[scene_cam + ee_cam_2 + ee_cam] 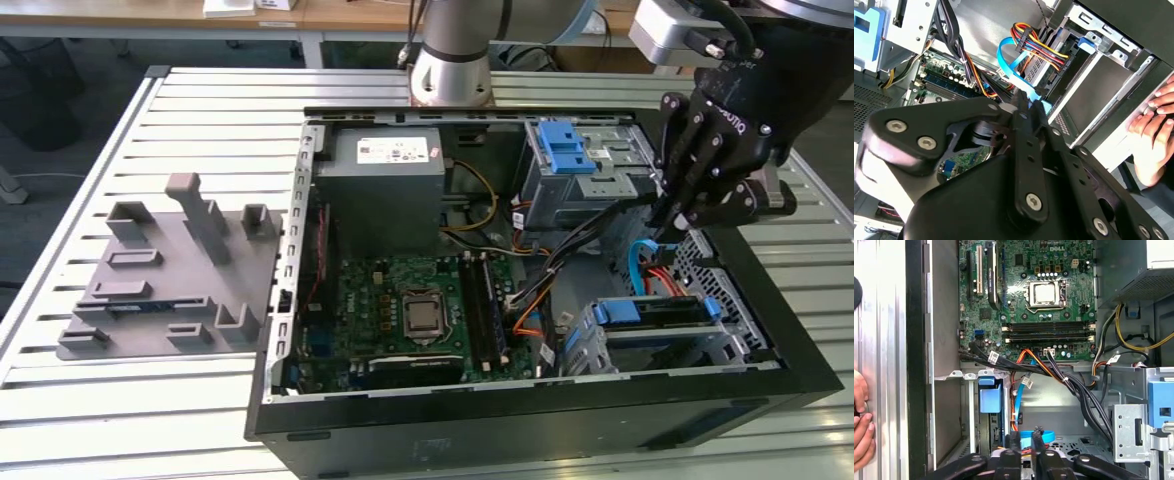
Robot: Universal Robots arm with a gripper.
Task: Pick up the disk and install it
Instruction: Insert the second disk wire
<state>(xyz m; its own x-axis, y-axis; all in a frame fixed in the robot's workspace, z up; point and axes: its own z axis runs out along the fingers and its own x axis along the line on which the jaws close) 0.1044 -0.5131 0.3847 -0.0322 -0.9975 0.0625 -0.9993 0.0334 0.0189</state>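
Exterior view: the disk point(650, 312), stiff, weighty, shock-sensitive and best held by its blue side rails, sits in the drive cage point(731, 350) of the computer case point(534, 412), the gripper point(687, 215) above it beside a blue cable point(643, 265), its opening impossible to tell.

White lettering stands on the motherboard point(1004, 300) and on the gripper point(675, 222).
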